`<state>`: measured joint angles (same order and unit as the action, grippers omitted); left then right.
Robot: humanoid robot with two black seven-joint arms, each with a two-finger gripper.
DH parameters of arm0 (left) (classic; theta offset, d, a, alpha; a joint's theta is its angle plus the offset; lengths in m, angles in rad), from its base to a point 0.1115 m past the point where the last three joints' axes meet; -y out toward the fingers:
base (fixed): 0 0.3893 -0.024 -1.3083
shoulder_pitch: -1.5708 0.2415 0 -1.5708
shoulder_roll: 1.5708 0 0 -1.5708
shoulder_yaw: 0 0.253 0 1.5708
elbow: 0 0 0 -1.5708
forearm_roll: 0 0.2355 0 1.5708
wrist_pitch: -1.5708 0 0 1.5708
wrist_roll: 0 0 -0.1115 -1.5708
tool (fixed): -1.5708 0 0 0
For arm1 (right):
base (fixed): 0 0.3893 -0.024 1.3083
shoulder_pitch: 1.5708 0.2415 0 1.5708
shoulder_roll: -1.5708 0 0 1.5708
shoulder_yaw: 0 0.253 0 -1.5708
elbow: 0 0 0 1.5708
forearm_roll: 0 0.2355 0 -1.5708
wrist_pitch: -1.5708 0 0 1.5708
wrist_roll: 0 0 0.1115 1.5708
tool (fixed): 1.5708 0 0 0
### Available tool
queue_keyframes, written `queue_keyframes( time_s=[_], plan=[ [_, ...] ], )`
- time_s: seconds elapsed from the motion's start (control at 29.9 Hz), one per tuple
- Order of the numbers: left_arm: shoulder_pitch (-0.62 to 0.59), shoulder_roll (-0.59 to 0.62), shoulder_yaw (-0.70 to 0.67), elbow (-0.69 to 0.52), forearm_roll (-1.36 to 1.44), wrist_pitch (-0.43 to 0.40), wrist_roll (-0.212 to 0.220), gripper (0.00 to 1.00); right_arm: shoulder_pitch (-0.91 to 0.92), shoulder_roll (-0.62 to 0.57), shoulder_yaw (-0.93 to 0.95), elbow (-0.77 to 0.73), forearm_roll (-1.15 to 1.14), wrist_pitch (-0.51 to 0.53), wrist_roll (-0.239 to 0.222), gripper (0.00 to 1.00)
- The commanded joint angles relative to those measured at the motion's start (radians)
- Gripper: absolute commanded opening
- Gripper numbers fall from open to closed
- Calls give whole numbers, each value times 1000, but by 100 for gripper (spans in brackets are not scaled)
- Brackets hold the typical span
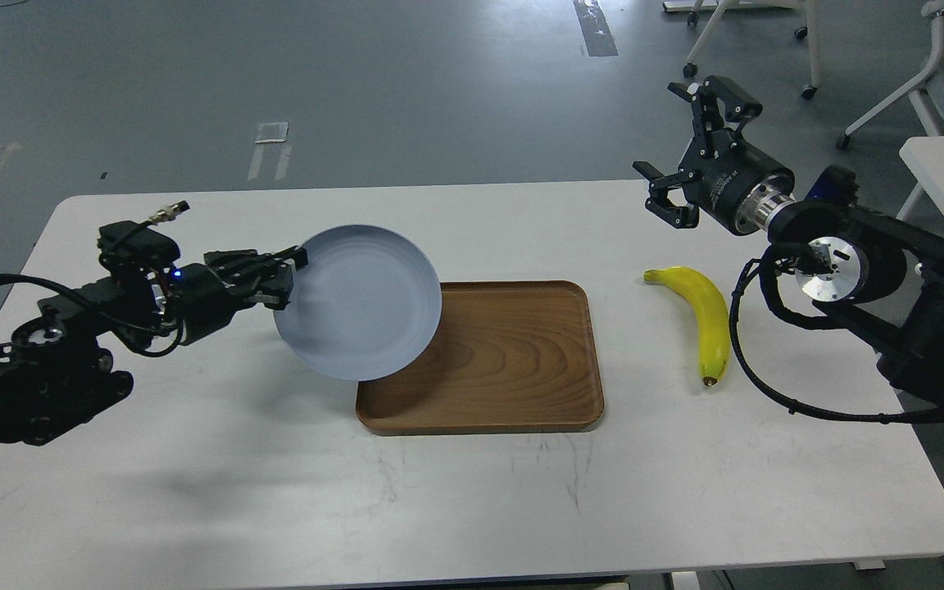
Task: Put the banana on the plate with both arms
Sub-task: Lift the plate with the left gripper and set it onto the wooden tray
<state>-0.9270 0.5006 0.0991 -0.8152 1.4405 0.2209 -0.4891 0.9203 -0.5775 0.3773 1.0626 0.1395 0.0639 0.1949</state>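
Table [193,475] white, scuffed — grey floor [357,82], chairs [890,74] behind.

Brown wooden tray [513,360] on white table [439,508]

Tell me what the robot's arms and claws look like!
Both arms are black and chunky, with shiny silver rings at the joints. Black cables loop along them. The left gripper and right gripper are black claws with two fingers each. A tiny blue light glows on the left arm, beside a small silver plug.
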Motion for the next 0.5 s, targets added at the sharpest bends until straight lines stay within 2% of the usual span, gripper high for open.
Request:
queue_keyframes(
  time_s=[0.0,0.1,0.47],
  plan=[
    [-13,-101,24,66,0,-21,0,0,0,-27,9,3,2,2,-2,99],
    [-13,-174,25,122,0,-46,0,0,-3,-42,9,7,2,4,-2,99],
    [-1,-295,45,234,-8,-61,0,0,-6,-62,9,20,2,4,0,99]
  ],
)
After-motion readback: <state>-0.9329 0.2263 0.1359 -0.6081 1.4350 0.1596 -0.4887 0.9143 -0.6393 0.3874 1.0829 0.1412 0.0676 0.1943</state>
